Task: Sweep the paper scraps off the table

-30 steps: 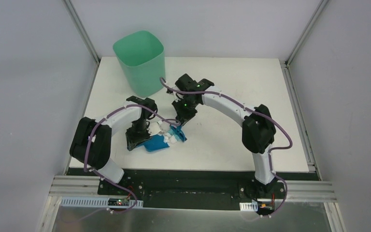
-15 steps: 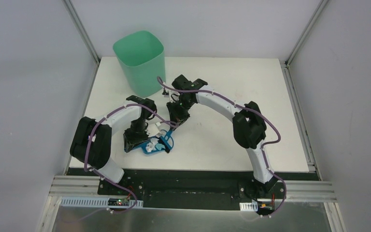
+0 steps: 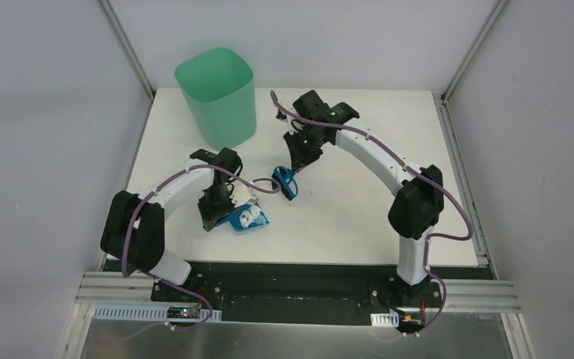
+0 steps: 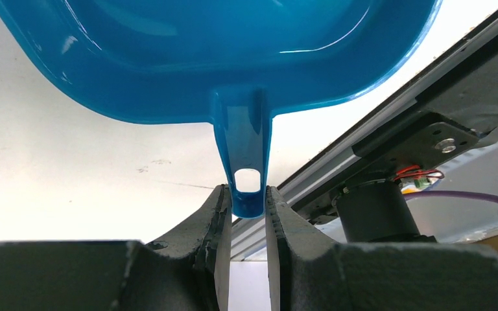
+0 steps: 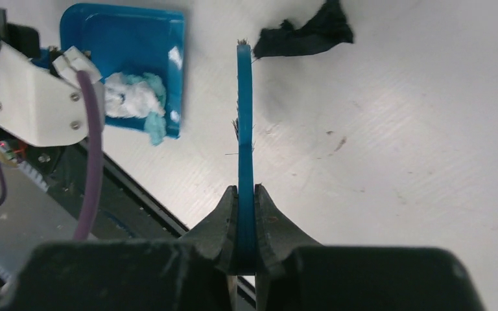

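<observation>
My left gripper (image 4: 246, 202) is shut on the handle of the blue dustpan (image 4: 220, 58), whose upper side fills the top of the left wrist view. From above, the dustpan (image 3: 237, 224) lies on the white table (image 3: 359, 209) near the front left, with white and light blue paper scraps (image 3: 252, 217) piled in it. My right gripper (image 5: 245, 194) is shut on the blue hand brush (image 5: 244, 116), seen edge-on. From above, the brush (image 3: 286, 182) hangs right of the dustpan. A black crumpled scrap (image 5: 305, 32) lies on the table just past the brush tip. The pan's scraps (image 5: 133, 97) show left of the brush.
A mint-green bin (image 3: 217, 93) stands at the back left of the table, behind the left gripper (image 3: 215, 212). The right gripper (image 3: 297, 159) hangs right of the bin. The table's black front edge (image 3: 291, 273) and the arm bases run close in front of the dustpan.
My right arm has pulled the brush back and to the right, away from the dustpan. The scraps that lay at the pan's mouth now sit inside it. The dustpan shifted slightly.
</observation>
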Action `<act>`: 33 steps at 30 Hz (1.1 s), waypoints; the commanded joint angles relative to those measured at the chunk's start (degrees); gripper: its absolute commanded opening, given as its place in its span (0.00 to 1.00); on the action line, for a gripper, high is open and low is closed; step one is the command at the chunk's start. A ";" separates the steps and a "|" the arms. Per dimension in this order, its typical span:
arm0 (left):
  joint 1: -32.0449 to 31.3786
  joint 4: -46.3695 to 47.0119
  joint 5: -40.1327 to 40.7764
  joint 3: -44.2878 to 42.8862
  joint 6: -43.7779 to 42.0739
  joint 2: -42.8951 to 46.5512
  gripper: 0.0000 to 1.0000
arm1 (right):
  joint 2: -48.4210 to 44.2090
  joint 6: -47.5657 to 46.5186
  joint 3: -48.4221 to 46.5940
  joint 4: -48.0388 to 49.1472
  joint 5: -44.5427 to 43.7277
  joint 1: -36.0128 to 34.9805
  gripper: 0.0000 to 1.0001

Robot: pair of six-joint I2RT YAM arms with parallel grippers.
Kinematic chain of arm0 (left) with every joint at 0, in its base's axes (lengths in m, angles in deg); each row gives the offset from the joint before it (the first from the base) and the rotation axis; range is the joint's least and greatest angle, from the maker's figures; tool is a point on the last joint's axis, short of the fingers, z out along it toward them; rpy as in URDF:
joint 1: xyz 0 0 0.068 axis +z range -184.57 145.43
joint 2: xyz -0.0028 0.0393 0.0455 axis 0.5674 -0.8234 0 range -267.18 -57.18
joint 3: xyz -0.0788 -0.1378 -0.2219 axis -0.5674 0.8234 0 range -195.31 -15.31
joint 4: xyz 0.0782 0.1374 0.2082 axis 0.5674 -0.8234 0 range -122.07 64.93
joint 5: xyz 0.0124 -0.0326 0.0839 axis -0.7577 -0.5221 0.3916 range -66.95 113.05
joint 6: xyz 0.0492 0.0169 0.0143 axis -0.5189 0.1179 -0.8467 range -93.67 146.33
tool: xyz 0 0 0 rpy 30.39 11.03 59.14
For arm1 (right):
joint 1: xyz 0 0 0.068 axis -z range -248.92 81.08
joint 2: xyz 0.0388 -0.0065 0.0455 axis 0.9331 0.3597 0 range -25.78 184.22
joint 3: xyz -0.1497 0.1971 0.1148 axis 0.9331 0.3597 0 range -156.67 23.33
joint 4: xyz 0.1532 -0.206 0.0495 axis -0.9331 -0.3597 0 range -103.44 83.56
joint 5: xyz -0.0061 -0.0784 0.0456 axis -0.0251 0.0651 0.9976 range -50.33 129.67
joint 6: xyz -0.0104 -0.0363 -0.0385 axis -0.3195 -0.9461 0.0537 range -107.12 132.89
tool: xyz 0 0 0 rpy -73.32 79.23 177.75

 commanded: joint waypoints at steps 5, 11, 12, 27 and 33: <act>-0.40 -0.81 -5.12 -3.13 0.83 -0.65 0.03 | 5.87 -10.91 -16.43 -5.55 -15.40 7.63 0.00; -0.40 -1.92 -3.07 -4.45 2.20 -1.65 0.03 | 14.25 -15.50 -24.65 -4.52 -27.05 7.84 0.00; -0.40 -1.82 -2.25 -4.19 2.29 -1.63 0.03 | 15.31 -15.57 -25.31 -4.41 -27.90 7.81 0.00; -0.39 -2.76 -0.51 -3.83 2.81 -6.88 0.03 | 23.00 -9.98 -24.77 -9.03 -14.27 1.81 0.00; -0.39 -2.41 0.10 -4.16 3.24 -8.33 0.03 | 21.60 -7.70 -22.11 -10.01 -4.88 -1.51 0.00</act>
